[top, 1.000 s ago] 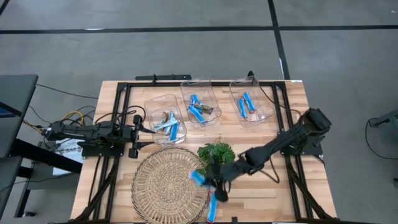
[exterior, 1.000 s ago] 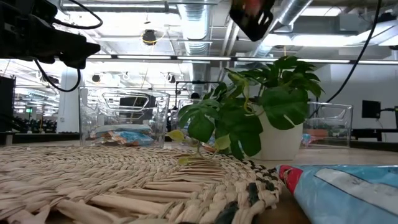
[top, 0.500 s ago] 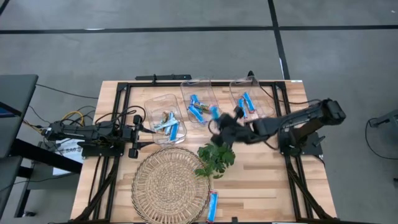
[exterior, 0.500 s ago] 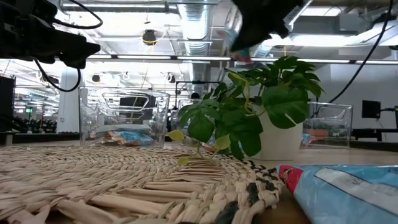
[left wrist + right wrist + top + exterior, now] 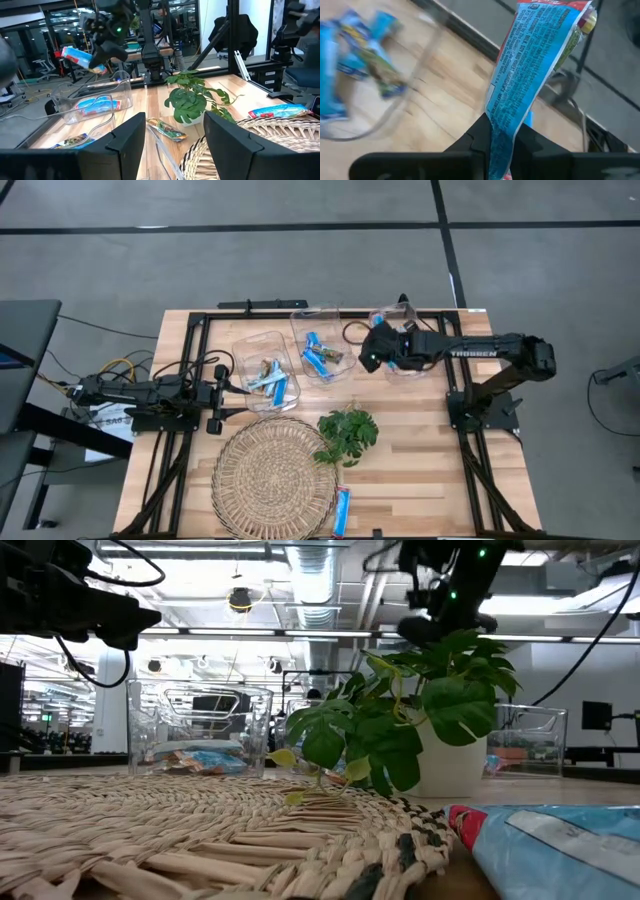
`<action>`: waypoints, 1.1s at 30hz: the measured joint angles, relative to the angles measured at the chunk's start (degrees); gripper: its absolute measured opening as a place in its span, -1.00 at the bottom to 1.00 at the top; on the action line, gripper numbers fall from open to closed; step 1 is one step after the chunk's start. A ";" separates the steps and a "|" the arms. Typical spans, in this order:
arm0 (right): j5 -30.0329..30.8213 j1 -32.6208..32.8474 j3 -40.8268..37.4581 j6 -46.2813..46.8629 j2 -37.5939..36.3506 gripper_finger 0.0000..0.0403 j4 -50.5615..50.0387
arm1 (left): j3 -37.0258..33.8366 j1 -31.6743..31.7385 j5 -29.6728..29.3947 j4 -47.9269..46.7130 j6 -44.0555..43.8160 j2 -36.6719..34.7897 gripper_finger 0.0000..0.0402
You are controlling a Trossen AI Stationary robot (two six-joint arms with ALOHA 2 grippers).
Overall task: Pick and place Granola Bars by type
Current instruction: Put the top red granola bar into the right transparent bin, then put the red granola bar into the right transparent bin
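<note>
The blue-wrapped granola bar (image 5: 530,75) with its red end is pinched between the right gripper's (image 5: 497,137) fingers, which are closed tight on its lower end so that the rest stands up past them. A second ago this bar was down by the round woven mat (image 5: 275,475) near the surface's front edge; half a second ago it was passing over the potted plant (image 5: 348,435). Now the right gripper (image 5: 376,350) hangs toward the back edge, over the left edge of the right-hand clear bin (image 5: 425,365), next to the middle clear bin, both already holding blue bars. So the carry looks nearly over, and what remains is choosing the matching bin and letting go.

One more blue bar (image 5: 342,511) lies at the front edge beside the mat, not yet sorted. The left gripper (image 5: 222,390) waits by the left edge, fingers spread apart and holding nothing.
</note>
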 joint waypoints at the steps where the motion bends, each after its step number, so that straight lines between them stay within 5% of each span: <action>1: -0.74 -0.97 0.00 0.00 0.25 -0.83 -0.69 | 0.00 -0.01 0.00 0.00 -0.25 0.00 -0.02; 14: -7.59 -8.69 0.00 0.74 0.51 -0.74 -11.87 | 0.00 0.00 0.00 0.00 -0.52 0.00 -0.02; 26: -7.43 -10.75 0.00 -0.15 0.51 -0.11 -15.10 | 0.00 -0.01 -0.01 0.00 0.08 0.00 -0.02; 33: -10.59 -6.63 0.00 -7.83 -0.41 0.12 -8.01 | 0.00 -0.01 0.00 0.00 -0.08 -0.02 -0.02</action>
